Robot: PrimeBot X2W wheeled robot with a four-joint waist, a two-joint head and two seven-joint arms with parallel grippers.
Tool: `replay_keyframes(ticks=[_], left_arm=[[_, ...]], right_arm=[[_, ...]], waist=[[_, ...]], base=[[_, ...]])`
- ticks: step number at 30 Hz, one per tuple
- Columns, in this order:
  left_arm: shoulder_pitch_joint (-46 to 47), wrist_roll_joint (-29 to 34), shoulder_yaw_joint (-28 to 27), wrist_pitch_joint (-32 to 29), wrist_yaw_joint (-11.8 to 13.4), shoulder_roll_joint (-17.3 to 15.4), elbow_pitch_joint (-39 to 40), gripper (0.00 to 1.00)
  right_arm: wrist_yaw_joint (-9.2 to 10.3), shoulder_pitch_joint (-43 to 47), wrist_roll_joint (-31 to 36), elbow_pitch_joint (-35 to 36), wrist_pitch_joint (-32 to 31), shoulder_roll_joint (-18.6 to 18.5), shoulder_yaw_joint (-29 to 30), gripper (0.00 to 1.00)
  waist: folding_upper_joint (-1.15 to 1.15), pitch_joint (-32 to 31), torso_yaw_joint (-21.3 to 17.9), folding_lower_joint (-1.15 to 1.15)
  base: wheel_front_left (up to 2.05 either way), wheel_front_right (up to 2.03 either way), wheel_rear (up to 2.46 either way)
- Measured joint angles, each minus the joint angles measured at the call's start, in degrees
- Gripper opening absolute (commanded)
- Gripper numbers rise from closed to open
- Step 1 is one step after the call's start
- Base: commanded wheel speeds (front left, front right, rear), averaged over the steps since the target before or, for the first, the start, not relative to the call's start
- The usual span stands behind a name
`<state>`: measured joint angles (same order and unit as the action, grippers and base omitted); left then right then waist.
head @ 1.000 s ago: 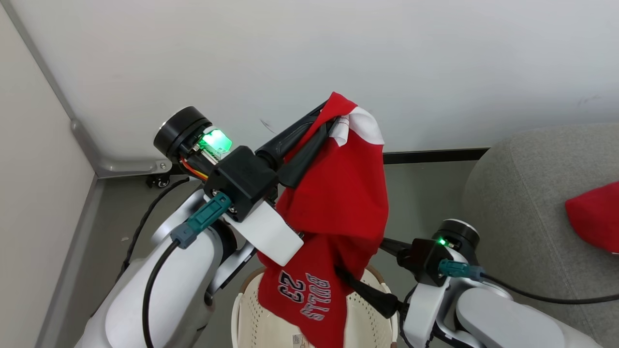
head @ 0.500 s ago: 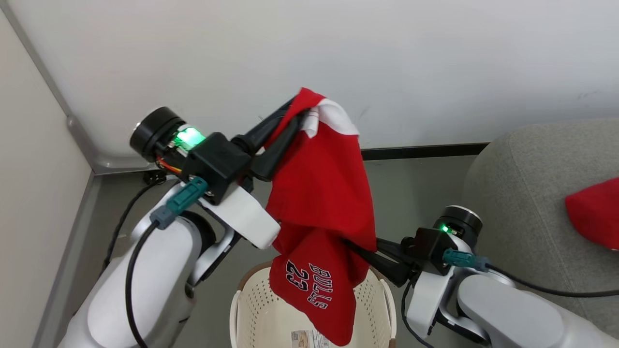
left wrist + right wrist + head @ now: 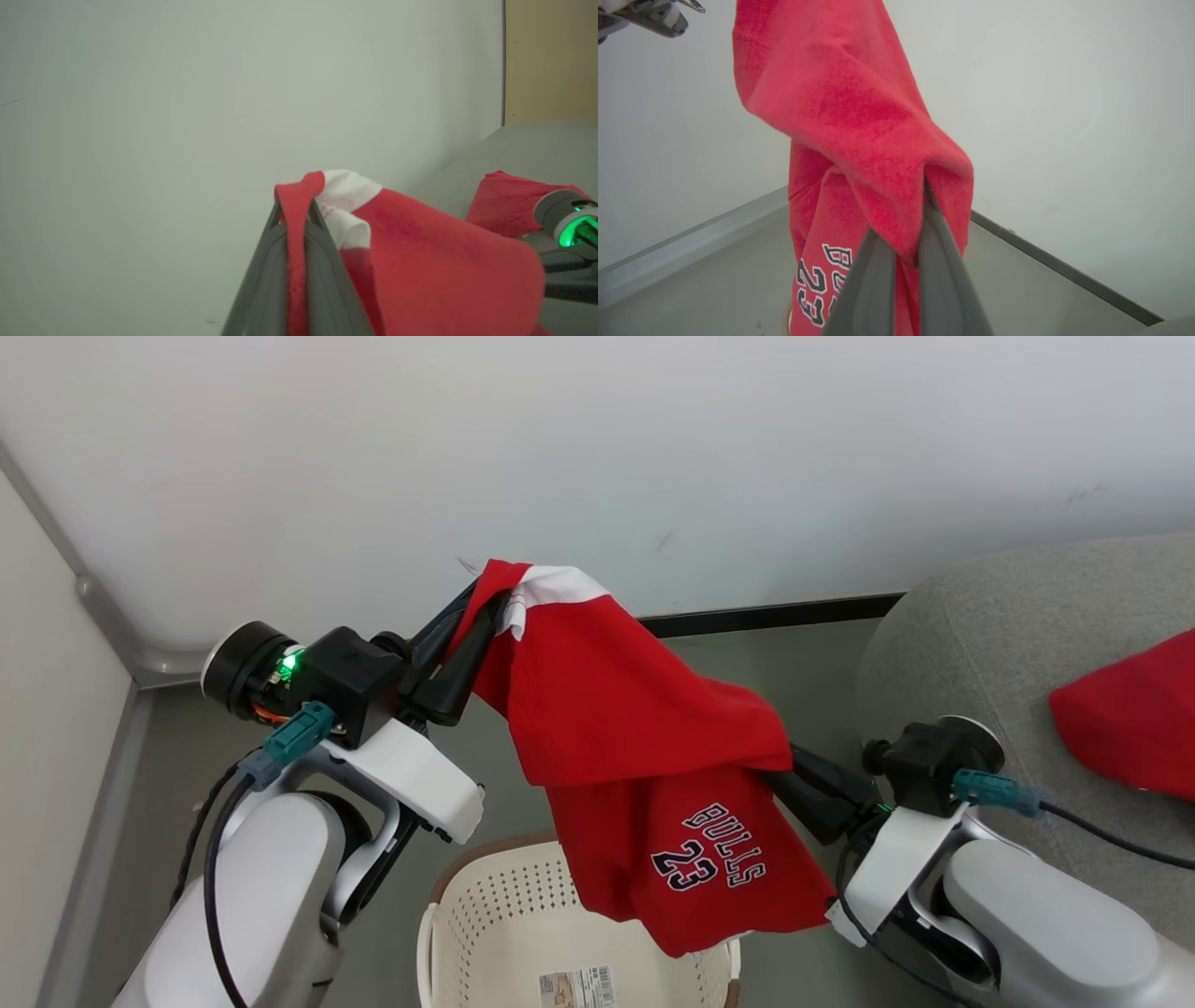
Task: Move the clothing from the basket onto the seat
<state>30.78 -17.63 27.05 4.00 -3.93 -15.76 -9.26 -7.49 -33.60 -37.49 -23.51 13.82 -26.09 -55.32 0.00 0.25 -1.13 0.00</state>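
A red garment (image 3: pixel 644 728) with "BULLS 23" lettering and white trim hangs stretched between my two grippers above the basket (image 3: pixel 485 933). My left gripper (image 3: pixel 476 616) is shut on its upper white-trimmed edge, seen pinched between the fingers in the left wrist view (image 3: pixel 296 219). My right gripper (image 3: pixel 794 775) is shut on a fold lower down, its tips buried in red cloth in the right wrist view (image 3: pixel 920 205). The cream basket stands below, its floor showing a paper label (image 3: pixel 574 987). A second red garment (image 3: pixel 1130 719) lies on the grey seat (image 3: pixel 980 635) at the right.
A white wall (image 3: pixel 653 457) rises close behind the arms, with a dark baseboard (image 3: pixel 775 614) and grey floor (image 3: pixel 504 784). A side wall (image 3: pixel 47 728) and a metal corner strip (image 3: pixel 112 635) close in on the left.
Both arms have spread apart, drawing the garment wider, and the lettering now runs at a slant. The camera has shifted, so the basket and seat sit differently in view.
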Motion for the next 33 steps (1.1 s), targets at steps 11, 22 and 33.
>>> replay_keyframes(ticks=[11,22,33], left_arm=[[-3.02,-1.42,-0.34,1.88,0.41,0.04,-2.56,0.0],[-5.18,-2.67,-0.07,3.71,0.4,1.35,-4.31,0.42],[-5.97,-3.42,1.22,5.37,-0.21,1.88,-4.89,1.0]], right_arm=[[0.0,0.75,-4.67,2.59,0.31,-1.48,7.36,0.0],[0.0,0.74,-5.56,3.33,0.31,-2.12,15.26,0.0],[0.0,0.77,-5.36,2.78,0.32,-2.12,22.08,0.0]], waist=[[0.0,0.66,-2.63,0.0],[0.0,1.72,-4.27,0.0],[0.0,2.49,-4.99,0.0]], base=[[0.0,0.0,0.0],[0.0,0.0,0.0],[0.0,0.0,0.0]])
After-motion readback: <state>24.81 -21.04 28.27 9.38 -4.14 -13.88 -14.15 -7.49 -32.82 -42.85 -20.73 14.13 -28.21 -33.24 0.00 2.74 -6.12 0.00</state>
